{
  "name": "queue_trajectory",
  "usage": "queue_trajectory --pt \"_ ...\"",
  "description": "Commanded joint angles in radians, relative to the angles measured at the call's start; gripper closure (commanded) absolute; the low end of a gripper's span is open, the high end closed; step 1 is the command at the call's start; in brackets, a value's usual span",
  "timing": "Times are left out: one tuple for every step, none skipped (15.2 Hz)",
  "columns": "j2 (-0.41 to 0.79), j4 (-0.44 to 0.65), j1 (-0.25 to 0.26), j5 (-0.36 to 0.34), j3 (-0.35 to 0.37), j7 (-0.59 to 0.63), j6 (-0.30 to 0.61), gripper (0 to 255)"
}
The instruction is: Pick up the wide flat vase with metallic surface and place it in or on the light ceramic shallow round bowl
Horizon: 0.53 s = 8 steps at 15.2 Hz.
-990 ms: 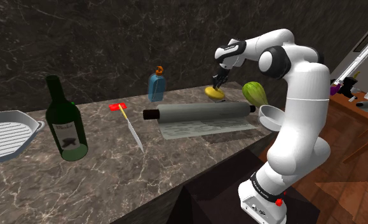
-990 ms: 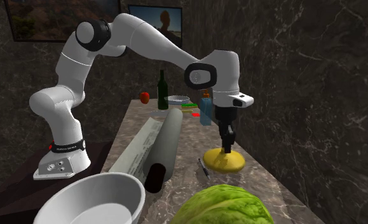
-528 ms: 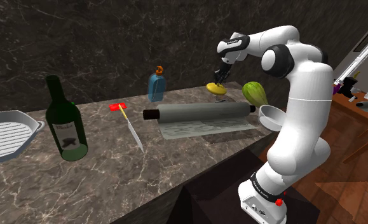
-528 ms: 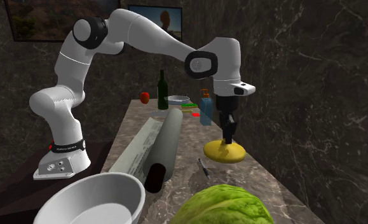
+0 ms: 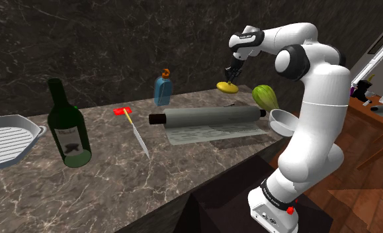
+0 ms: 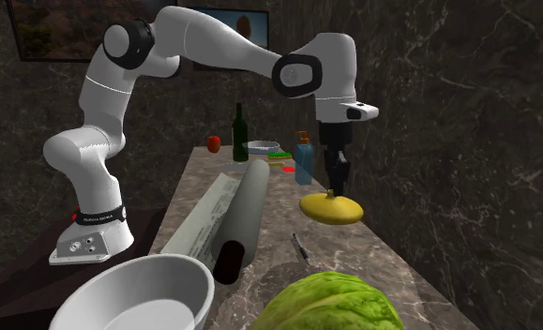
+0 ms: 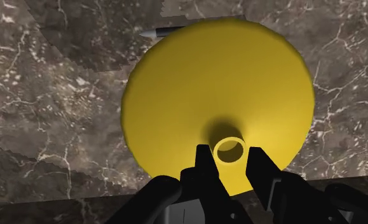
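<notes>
Yellow vase [image 7: 220,95] neck clasped, gripper [image 7: 230,168] closed

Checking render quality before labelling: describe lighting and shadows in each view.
Wrist view: the vase is flatly lit, with a soft shadow round its neck and a jagged-edged shadow on the counter. Shoulder view: dim overall, the wall dark. Second exterior view: the bowl is brightly lit at its rim.

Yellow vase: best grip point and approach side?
Yellow vase: take the short neck from straight above; it stands upright mid-body, and the flat disc body looks too wide for the fingers. The end effector clasps it there now.
</notes>
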Motion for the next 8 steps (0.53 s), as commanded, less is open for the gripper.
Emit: queue_trajectory --pt "-0.003 0.023 -0.001 -0.002 -0.001 0.002 -0.027 255" --pt "-0.006 0.033 -0.001 -0.003 -0.002 0.003 -0.039 255" --pt "-0.008 0.043 -0.002 -0.005 -0.002 0.004 -0.051 255" --pt "-0.010 0.054 -0.002 -0.006 -0.003 0.005 -0.063 255" --pt "-0.012 0.064 -0.002 -0.006 -0.004 0.006 -0.076 255" --pt "-0.014 0.075 -0.003 -0.007 -0.004 0.007 -0.088 255" --pt "-0.015 0.087 -0.004 -0.008 -0.005 0.008 -0.101 255" --pt "-0.016 0.099 -0.004 -0.009 -0.005 0.009 -0.114 255"
